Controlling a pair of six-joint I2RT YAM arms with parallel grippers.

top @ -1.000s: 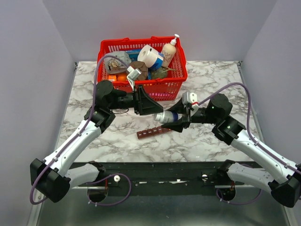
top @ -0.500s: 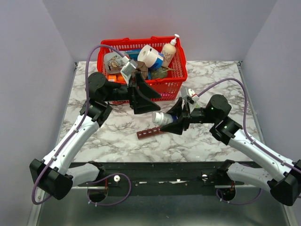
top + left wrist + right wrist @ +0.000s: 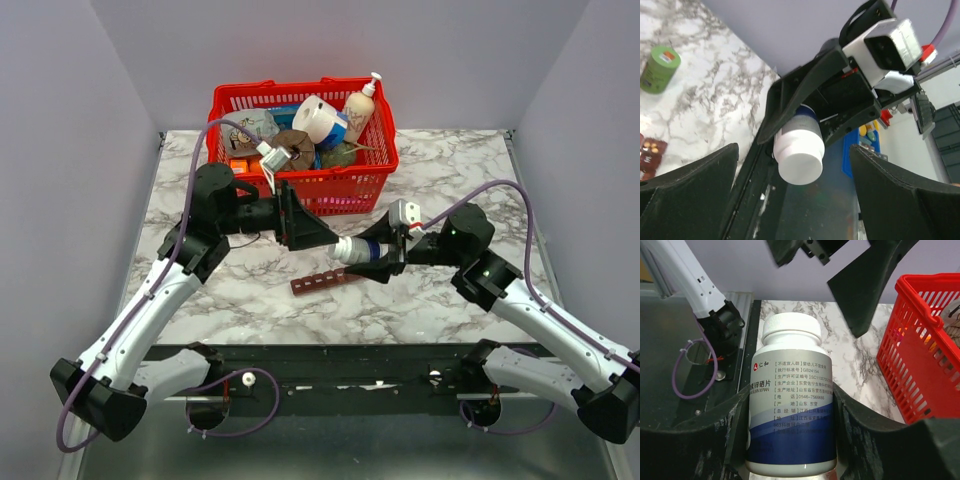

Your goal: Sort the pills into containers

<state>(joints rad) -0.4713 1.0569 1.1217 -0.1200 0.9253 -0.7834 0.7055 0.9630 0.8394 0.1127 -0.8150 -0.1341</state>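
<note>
So the right claw (image 3: 372,256) is clamped round the body of the pill bottle (image 3: 792,410), holding it sideways in the air with the white cap (image 3: 800,162) sticking out past its fingertips. My read: that gives the other arm a clean shot at the cap. The left claw (image 3: 312,224) is spread wide and aimed straight at that cap, which sits right in front of it. I can't see either finger touching it.

The cap's on, so no pills are coming out yet. The containers (image 3: 325,281), that dark-red strip, lie flat on the table (image 3: 450,170) just below the right claw. That's probably deliberate, so a tipped bottle drops pills close by. The next step is likely closing on the cap and twisting.
</note>
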